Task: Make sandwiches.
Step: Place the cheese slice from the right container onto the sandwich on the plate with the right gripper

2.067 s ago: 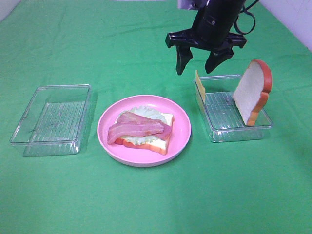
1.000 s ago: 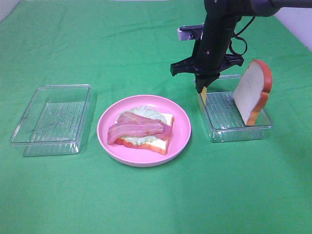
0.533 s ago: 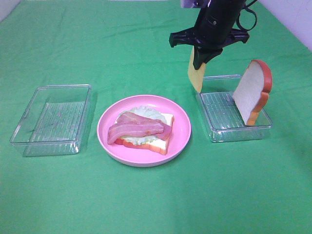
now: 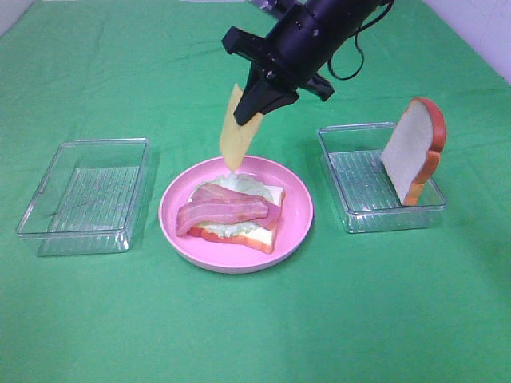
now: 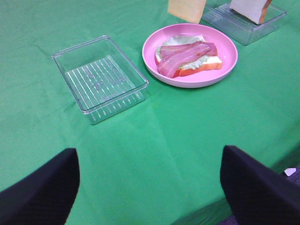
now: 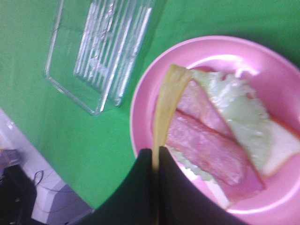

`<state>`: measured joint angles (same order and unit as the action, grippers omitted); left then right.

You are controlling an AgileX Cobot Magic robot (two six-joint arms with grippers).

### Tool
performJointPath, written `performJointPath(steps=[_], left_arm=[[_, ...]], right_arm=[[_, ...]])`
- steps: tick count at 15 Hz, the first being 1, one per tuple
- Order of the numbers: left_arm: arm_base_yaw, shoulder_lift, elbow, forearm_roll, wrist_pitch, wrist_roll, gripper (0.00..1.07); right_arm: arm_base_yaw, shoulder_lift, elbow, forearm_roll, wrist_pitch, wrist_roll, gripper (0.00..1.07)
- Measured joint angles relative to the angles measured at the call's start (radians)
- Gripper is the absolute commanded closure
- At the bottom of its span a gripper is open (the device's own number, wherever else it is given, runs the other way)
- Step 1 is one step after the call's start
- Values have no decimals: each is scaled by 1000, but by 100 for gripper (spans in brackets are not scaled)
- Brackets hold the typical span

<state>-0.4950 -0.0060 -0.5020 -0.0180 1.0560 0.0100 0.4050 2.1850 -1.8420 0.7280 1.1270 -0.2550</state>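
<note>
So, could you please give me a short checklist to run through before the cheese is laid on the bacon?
1. Grip: ok. The right gripper pinches the cheese slice by its top edge.
2. Cheese flat over the stack: not ok. It hangs edge-down near the far rim of the plate.
3. Stack ready: ok. The bacon lies on lettuce and bread.
4. Top bread slice available: ok. It leans in the right tray.
5. Left gripper clear: ok. It is open and away from the plate.

R gripper (image 4: 251,112) pinched tight on cheese slice (image 4: 232,137), arm reaching across mid; L gripper (image 5: 150,159) jaws wide.
</note>
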Motion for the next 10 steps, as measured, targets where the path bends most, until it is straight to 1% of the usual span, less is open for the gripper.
performJointPath(steps=[2, 4, 5, 6, 8, 10], left_arm=[[0, 0, 0, 0, 0, 0, 28], [0, 0, 0, 0, 0, 0, 28], [0, 0, 0, 0, 0, 0, 28], [0, 0, 0, 0, 0, 0, 28], [0, 0, 0, 0, 0, 0, 28], [0, 0, 0, 0, 0, 0, 28]], right_arm=[[31, 41, 0, 42, 4, -18, 107], [72, 99, 0, 57, 6, -21, 107], [82, 121, 0, 59, 5, -11, 107], [83, 134, 0, 21, -13, 21, 107], [83, 134, 0, -59, -47, 95, 99], [83, 134, 0, -129, -58, 149, 77]])
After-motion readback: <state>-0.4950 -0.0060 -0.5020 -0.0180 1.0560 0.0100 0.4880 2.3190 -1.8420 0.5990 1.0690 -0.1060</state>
